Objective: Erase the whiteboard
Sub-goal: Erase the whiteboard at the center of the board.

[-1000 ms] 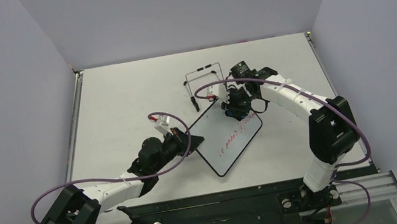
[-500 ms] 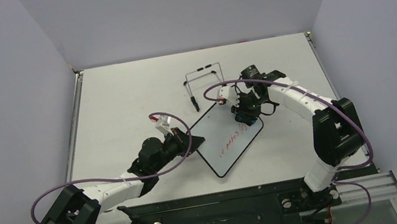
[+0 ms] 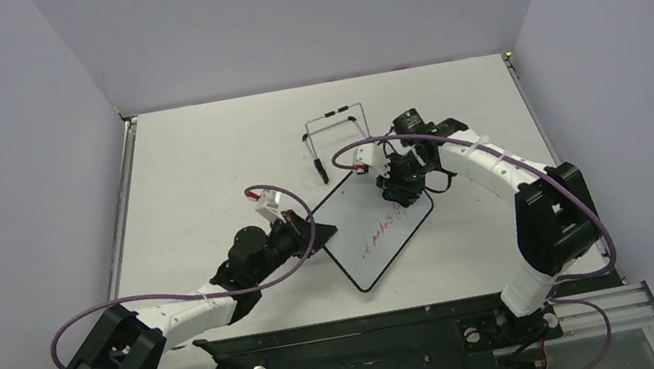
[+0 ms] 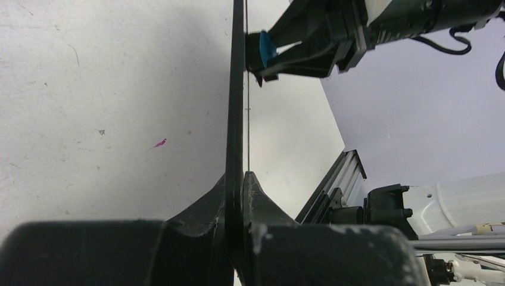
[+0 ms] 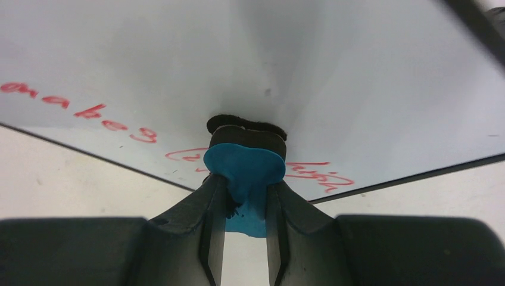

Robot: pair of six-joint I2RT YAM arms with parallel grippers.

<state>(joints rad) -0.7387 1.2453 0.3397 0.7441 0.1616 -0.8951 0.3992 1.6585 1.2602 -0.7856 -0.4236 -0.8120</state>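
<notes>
The whiteboard [image 3: 378, 234], white with a thin black frame and red handwriting, lies mid-table. My left gripper [image 3: 319, 231] is shut on its left corner; in the left wrist view the board's black edge [image 4: 237, 89] runs up between the fingers [image 4: 238, 196]. My right gripper [image 3: 398, 192] is shut on a small blue eraser [image 5: 244, 170] and presses its dark felt pad onto the board's far right part [image 5: 250, 53], above a line of red writing [image 5: 107, 116]. The eraser also shows in the left wrist view [image 4: 266, 47].
A grey wire stand [image 3: 335, 137] stands just behind the board, close to my right arm. The white table [image 3: 196, 157] is walled left, back and right. A black rail [image 3: 371, 344] runs along the near edge by the arm bases.
My right gripper with the eraser slid right along the board's far end, then came back a little to the left. Some red writing there is still on the board. The left arm has not moved.
</notes>
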